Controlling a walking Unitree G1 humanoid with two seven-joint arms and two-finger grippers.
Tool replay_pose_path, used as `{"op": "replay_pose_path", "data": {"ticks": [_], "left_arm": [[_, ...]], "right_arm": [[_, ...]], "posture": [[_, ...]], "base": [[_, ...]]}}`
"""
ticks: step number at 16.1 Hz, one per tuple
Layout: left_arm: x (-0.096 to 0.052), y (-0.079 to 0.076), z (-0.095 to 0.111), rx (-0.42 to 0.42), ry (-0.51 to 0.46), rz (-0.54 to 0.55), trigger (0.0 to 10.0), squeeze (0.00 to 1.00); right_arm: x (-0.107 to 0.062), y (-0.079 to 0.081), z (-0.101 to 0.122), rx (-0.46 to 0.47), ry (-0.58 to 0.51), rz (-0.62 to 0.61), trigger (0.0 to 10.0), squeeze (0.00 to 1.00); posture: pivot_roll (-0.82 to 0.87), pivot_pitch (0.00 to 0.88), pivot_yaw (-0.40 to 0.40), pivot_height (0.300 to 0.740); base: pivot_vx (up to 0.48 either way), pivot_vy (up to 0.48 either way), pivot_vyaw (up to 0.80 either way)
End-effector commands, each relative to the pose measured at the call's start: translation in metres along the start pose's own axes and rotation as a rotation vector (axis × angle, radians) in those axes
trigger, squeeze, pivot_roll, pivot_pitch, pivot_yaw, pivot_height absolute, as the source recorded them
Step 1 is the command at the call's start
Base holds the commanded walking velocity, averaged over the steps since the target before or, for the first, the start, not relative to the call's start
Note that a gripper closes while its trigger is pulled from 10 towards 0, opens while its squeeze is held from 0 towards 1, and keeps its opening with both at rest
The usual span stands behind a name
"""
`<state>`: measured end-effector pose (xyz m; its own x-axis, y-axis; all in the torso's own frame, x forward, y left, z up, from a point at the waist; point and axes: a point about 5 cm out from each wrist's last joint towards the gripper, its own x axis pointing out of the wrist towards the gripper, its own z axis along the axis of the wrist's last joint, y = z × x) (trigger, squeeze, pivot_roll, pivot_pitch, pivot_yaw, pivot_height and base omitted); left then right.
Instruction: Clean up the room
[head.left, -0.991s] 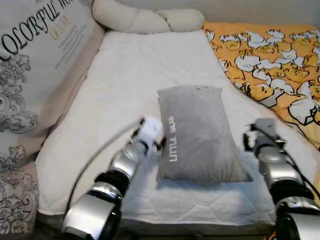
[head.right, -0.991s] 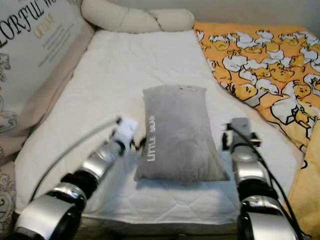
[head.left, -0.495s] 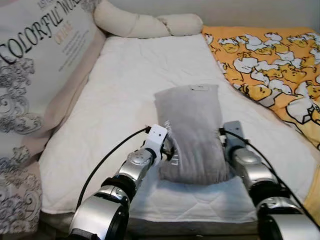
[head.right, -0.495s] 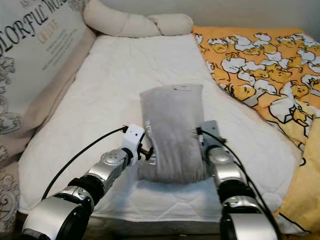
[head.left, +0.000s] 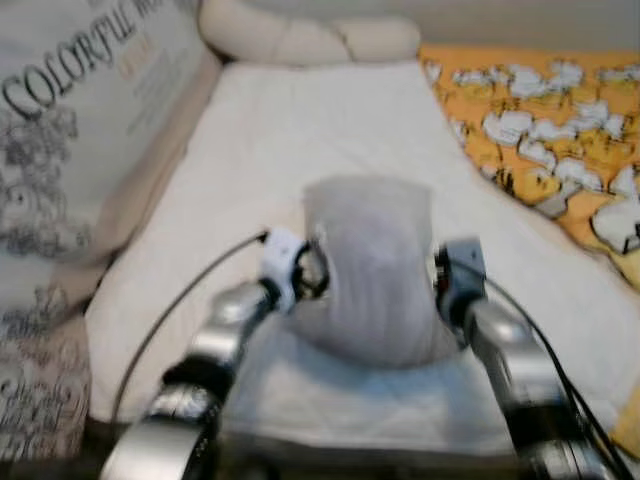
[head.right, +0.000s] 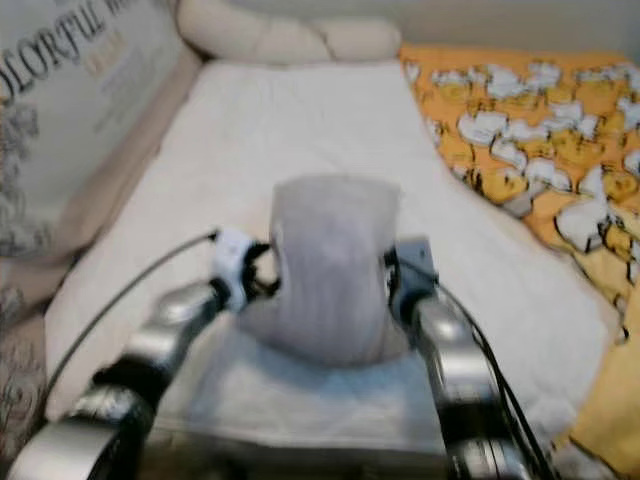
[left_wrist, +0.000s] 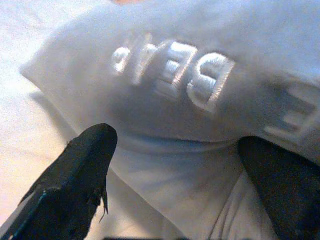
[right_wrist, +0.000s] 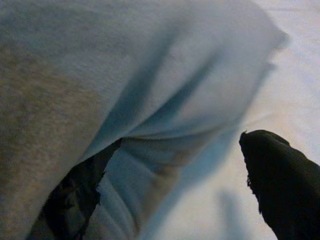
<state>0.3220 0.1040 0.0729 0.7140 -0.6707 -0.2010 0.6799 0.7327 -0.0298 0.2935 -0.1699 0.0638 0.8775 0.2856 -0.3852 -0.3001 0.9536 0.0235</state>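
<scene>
Head views blurred: my left tool and right tool squeeze the pillow between them over the bed; both tools' fingers apart, tips partly hidden.

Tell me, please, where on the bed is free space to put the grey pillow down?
The white mattress is bare between the grey pillow and the cream bolster, bordered by the printed cushion and the orange duck blanket. It is crowded near the front edge, where the left gripper and right gripper press the pillow's sides.
</scene>
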Motion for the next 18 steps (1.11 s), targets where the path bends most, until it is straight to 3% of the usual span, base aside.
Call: {"op": "replay_pose_path", "data": {"ticks": [1,3,4,5,6,7,9,11,12,15,18], "left_arm": [[0.003,-0.008,0.020,0.051,-0.062,-0.081,10.0,0.00],[-0.027,-0.008,0.017,0.066,-0.056,-0.095,10.0,0.00],[-0.045,-0.011,-0.001,0.077,-0.028,-0.065,10.0,0.00],[-0.048,-0.010,-0.007,0.062,-0.027,-0.034,10.0,0.00],[-0.056,-0.004,-0.014,0.009,-0.015,0.013,10.0,0.52],[-0.060,0.000,-0.017,-0.017,-0.004,0.023,10.0,1.00],[-0.072,0.014,-0.018,-0.062,0.019,0.043,10.0,1.00],[-0.082,0.058,-0.007,-0.127,-0.037,0.191,10.0,1.00],[-0.079,0.066,-0.003,-0.183,-0.067,0.211,10.0,1.00],[-0.054,0.060,-0.011,-0.407,-0.078,0.192,10.0,1.00],[-0.033,0.050,-0.031,-0.690,-0.084,0.286,10.0,1.00]], "right_arm": [[-0.002,0.012,0.014,-0.011,-0.047,0.088,10.0,0.00],[-0.026,-0.005,0.002,-0.035,-0.004,0.027,10.0,0.00],[-0.036,-0.017,-0.010,-0.009,0.037,-0.037,10.0,0.00],[-0.038,-0.021,-0.015,-0.010,0.052,-0.057,10.0,0.00],[-0.043,-0.028,-0.022,0.029,0.077,-0.115,10.0,1.00],[-0.045,-0.031,-0.024,0.055,0.084,-0.140,10.0,1.00],[-0.050,-0.039,-0.025,0.094,0.081,-0.186,10.0,1.00],[-0.053,-0.057,-0.026,0.170,0.055,-0.238,10.0,1.00],[-0.051,-0.062,-0.026,0.228,0.031,-0.247,10.0,1.00],[-0.031,-0.065,-0.021,0.560,-0.057,-0.188,10.0,1.00],[-0.007,-0.043,-0.011,0.831,-0.128,-0.005,10.0,1.00]], "posture": [[-0.02,0.000,0.014,0.740],[-0.02,0.000,0.019,0.740],[-0.02,0.000,0.020,0.740],[-0.02,0.000,0.020,0.740],[-0.03,0.000,0.019,0.740],[-0.03,0.000,0.020,0.740],[-0.03,0.000,0.023,0.740],[-0.03,0.000,0.034,0.740],[-0.04,0.000,0.042,0.740],[-0.04,0.000,0.051,0.740],[-0.05,0.000,0.052,0.740]], "base": [[0.000,0.000,0.00],[0.000,0.000,0.00],[0.000,0.000,0.00],[0.000,0.000,0.00],[0.000,0.000,0.00],[0.000,0.000,0.00],[0.000,0.000,0.00],[0.000,0.000,0.00],[0.000,0.000,0.00],[0.000,0.000,0.00],[0.000,0.000,0.00]]}}
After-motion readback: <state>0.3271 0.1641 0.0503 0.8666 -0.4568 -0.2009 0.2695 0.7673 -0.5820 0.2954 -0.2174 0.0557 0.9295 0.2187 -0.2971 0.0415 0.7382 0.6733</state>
